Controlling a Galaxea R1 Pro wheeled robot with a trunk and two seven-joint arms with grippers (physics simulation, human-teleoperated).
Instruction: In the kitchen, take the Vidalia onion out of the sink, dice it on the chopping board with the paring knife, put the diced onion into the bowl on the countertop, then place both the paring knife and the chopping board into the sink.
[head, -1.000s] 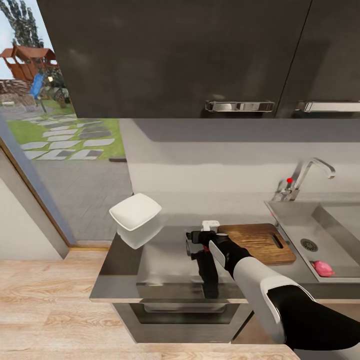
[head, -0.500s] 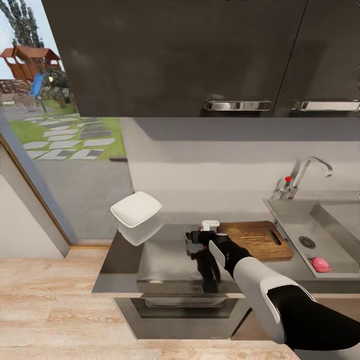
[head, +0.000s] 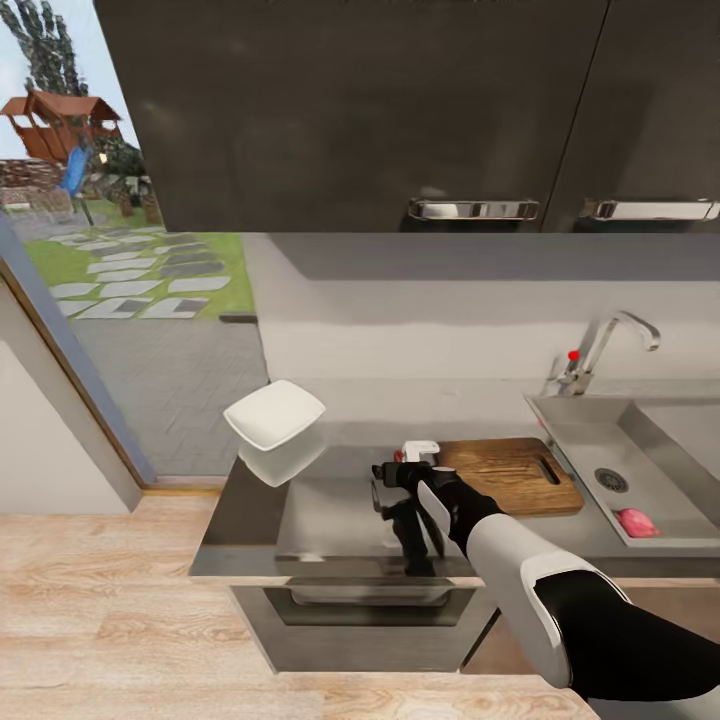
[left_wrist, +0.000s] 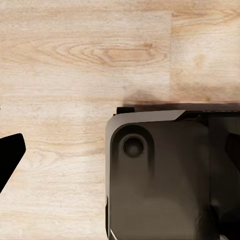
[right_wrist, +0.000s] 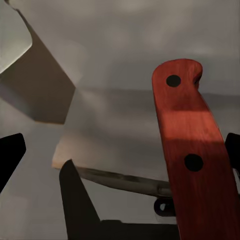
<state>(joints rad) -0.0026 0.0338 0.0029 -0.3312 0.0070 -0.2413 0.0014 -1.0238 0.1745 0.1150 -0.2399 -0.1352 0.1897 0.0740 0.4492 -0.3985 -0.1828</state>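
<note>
1. Red-handled paring knife (right_wrist: 187, 150) with two dark rivets lies close under the right wrist camera on the glossy grey countertop (head: 330, 500), its long axis running along the view and the rounded butt pointing away from the camera; the blade is hidden.
2. Black right gripper (head: 395, 485) hovers over the countertop just left of the dark brown wooden chopping board (head: 510, 475); its fingers (right_wrist: 11, 157) look spread, with the handle beside one of them, though whether they touch it I cannot tell.
3. White rounded-square bowl (head: 275, 415) sits well apart at the countertop's left end.
4. The board's long axis runs left to right, its oval hole toward the grey steel sink (head: 590, 440), where a pink onion (head: 636, 521) lies near the round drain.
5. Dark grey wall cabinets (head: 370, 110) hang above; pale wooden floor (head: 100, 610) lies below.
6. Whether the left gripper (left_wrist: 10, 157) is spread or closed I cannot tell.
</note>
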